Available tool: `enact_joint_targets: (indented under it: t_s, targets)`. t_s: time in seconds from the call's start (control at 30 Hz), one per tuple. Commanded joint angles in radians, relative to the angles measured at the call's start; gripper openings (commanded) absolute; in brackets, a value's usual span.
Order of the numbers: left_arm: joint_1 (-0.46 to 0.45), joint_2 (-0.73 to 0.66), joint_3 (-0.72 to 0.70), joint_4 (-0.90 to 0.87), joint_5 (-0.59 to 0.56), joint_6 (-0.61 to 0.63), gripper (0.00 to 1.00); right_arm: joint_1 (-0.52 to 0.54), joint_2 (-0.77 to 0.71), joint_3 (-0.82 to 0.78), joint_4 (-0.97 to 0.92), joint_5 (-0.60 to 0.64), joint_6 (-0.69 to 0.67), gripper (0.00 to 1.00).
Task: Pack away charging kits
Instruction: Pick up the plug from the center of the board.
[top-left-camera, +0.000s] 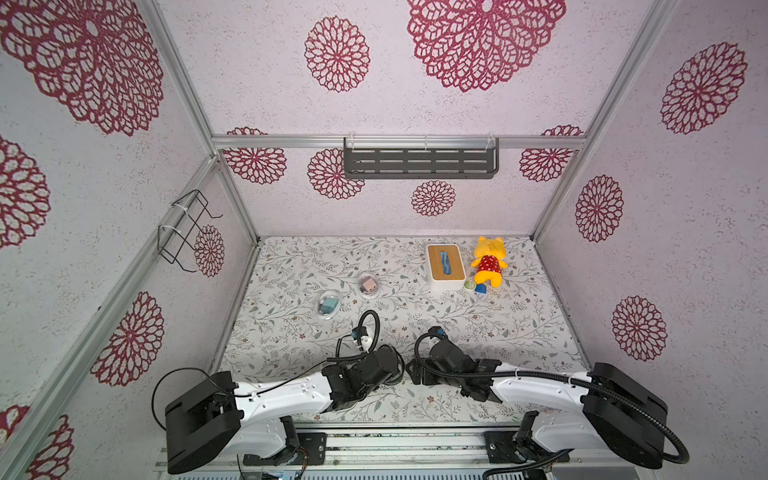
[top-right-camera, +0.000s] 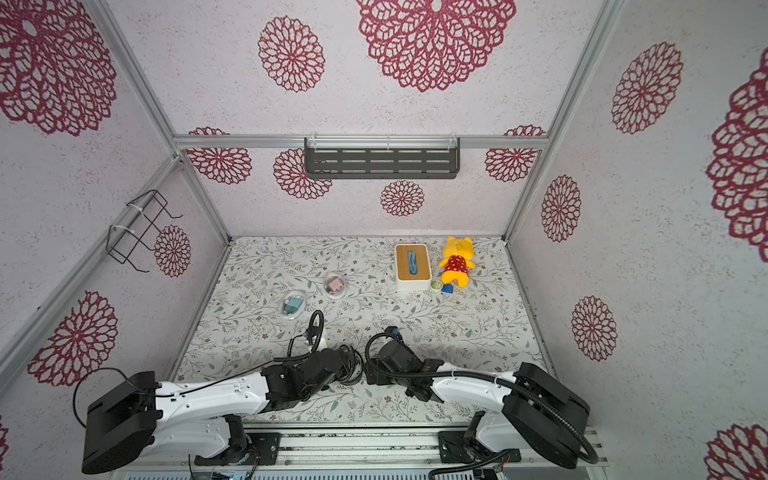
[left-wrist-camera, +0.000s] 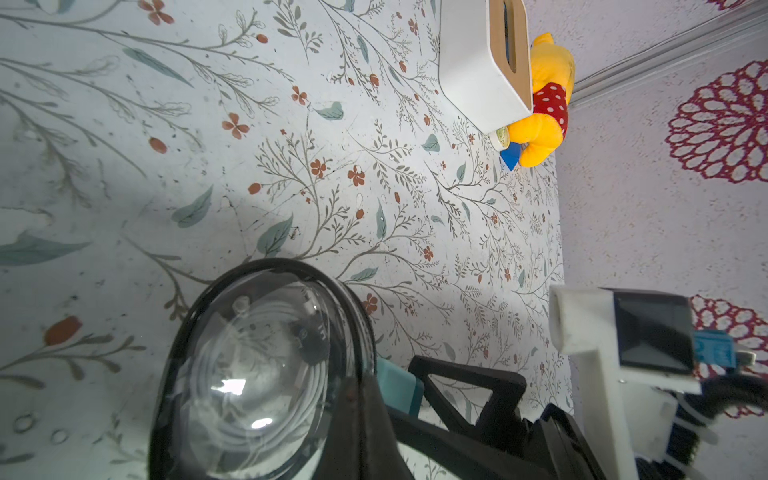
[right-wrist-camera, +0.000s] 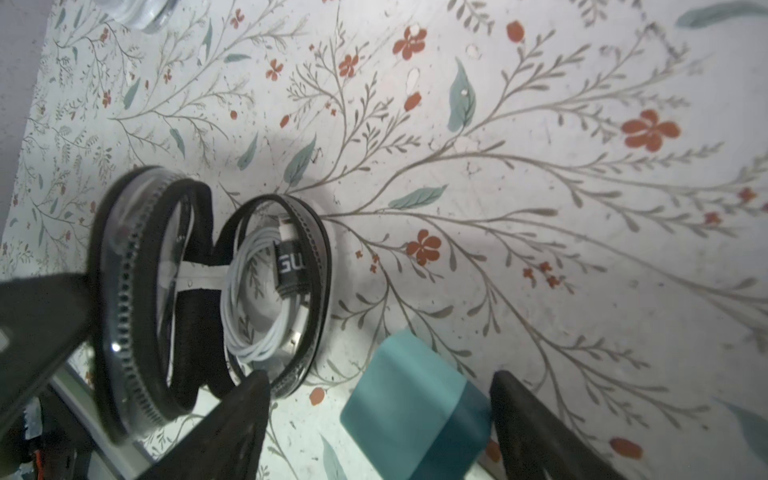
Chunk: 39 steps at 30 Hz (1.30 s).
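An open clear case (right-wrist-camera: 270, 291) stands on the table near the front centre, with a white coiled cable (right-wrist-camera: 257, 316) in one half. My left gripper (left-wrist-camera: 360, 395) is shut on the rim of its other half (left-wrist-camera: 257, 374). A teal cube charger (right-wrist-camera: 415, 415) lies on the table beside the case, between the spread fingers of my open right gripper (right-wrist-camera: 386, 424). It shows a gap on one side. Two closed clear cases lie further back on the left in both top views. One holds a teal charger (top-left-camera: 329, 304) and the other a pink charger (top-left-camera: 368, 285).
A white box with a wooden top (top-left-camera: 444, 266), a yellow plush (top-left-camera: 489, 259), a small dark-blue block (top-left-camera: 481, 288) and a small green round thing (top-left-camera: 469, 285) sit at the back right. A grey shelf (top-left-camera: 419, 163) hangs on the back wall, a wire rack (top-left-camera: 187, 228) on the left wall.
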Motion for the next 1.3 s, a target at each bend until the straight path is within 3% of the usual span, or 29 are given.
enact_joint_targets:
  t_s: [0.0,0.4,0.73,0.97,1.27]
  targets:
    - [-0.004,-0.016,-0.011,-0.026,-0.024,-0.013,0.00,0.009,-0.009,-0.011,0.015,-0.026,-0.006,0.83]
    - [-0.004,-0.045,-0.024,-0.042,-0.033,-0.021,0.00,0.053,0.001,-0.019,-0.043,0.064,0.016,0.62]
    - [-0.003,-0.042,-0.024,-0.037,-0.032,-0.023,0.00,0.145,0.049,0.064,-0.145,0.194,0.024,0.64]
    - [-0.004,-0.042,-0.028,-0.030,-0.029,-0.023,0.00,0.197,0.103,0.132,-0.193,0.254,0.023,0.70]
    - [-0.003,-0.038,-0.036,-0.013,-0.024,-0.023,0.00,0.200,0.162,0.165,-0.226,0.303,0.043,0.64]
